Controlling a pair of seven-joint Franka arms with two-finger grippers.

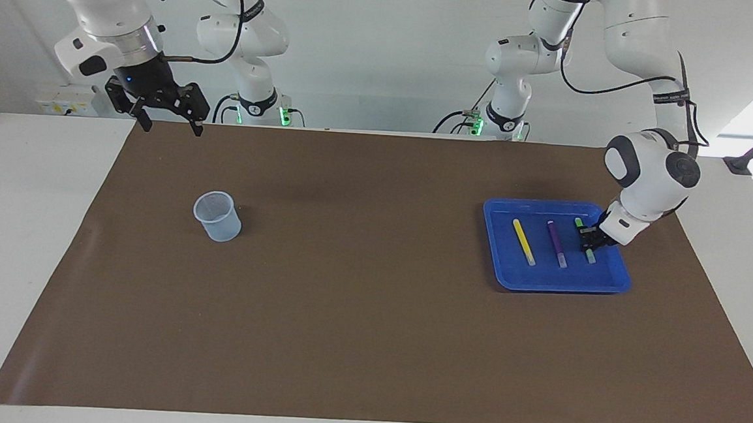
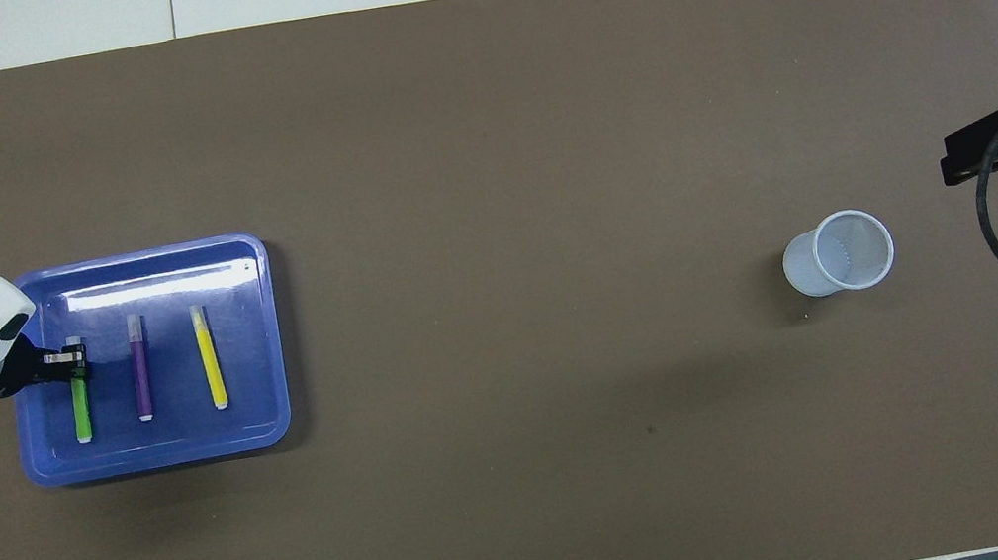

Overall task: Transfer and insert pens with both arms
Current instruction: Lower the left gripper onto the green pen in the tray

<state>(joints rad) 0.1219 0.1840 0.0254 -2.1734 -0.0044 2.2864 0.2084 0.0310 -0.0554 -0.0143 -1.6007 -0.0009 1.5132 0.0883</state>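
We have the left claw (image 1: 588, 237) down in the blue tray (image 1: 614, 281) at the left arm's end of the tabletop (image 1: 368, 342), clamped shut on the green pen (image 2: 81, 406) near its pale end, the one farther from the robots. The purple pen (image 1: 557, 243) and yellow pen (image 1: 524, 241) lie beside it in the same tray, apart from each other and roughly parallel. The clear cup (image 1: 218, 215) stands well apart from the tray, toward the right arm's end, and the right claw (image 1: 163, 120) waits with its jaws wide and empty high over the mat.

To do this step well, we would lift straight up, so the long green part clears the tray floor and rim without dragging. Because the grip sits near one end, the pen may droop or swing; a slow rise should show whether it holds. We would keep it away from the purple pen, which lies just beside it.

In the overhead view the right claw is cut off at the picture's edge, with only a black part and a cable showing. The left claw's fingertips hide the stretch of pen they grip, so we cannot tell how squarely they sit, nor whether the pen has left the tray floor
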